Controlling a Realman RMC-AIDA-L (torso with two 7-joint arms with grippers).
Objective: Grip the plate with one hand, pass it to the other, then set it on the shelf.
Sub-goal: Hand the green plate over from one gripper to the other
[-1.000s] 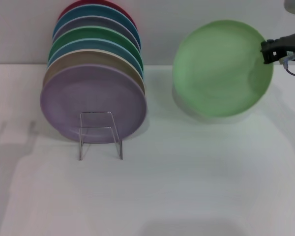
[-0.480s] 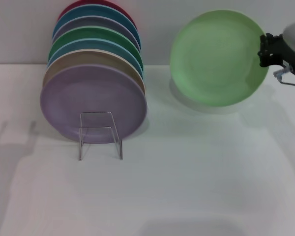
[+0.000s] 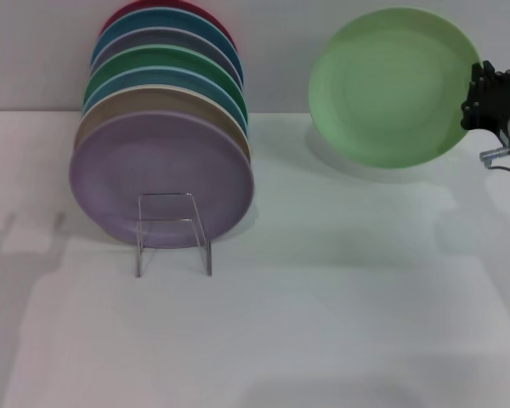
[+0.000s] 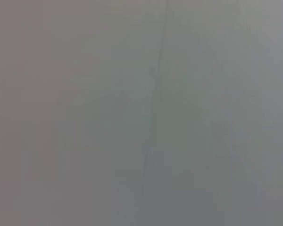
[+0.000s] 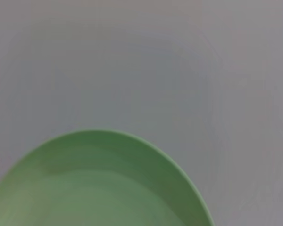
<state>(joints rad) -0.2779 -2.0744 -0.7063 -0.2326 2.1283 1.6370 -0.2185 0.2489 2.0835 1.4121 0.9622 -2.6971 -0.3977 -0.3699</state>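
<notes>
The pale mint-green plate [image 3: 391,87] hangs tilted in the air at the back right, well above the white table. My right gripper [image 3: 478,95] is shut on the plate's right rim; its silver-grey wrist with a small metal pin runs off the right edge. The plate's rim also fills the lower part of the right wrist view [image 5: 99,188]. The clear thin-framed shelf [image 3: 173,231] stands at the back left of the table, its front slot in front of a lilac plate [image 3: 160,177]. My left gripper is out of view; the left wrist view shows only a plain grey surface.
Several coloured plates stand on edge in a row behind the lilac one, among them a darker green plate [image 3: 166,61] and a tan one [image 3: 153,100]. The white table [image 3: 323,306] reaches a pale wall at the back.
My right gripper has lifted the mint-green plate higher and a little to the right, away from the table. The rack and its plates have not moved.
</notes>
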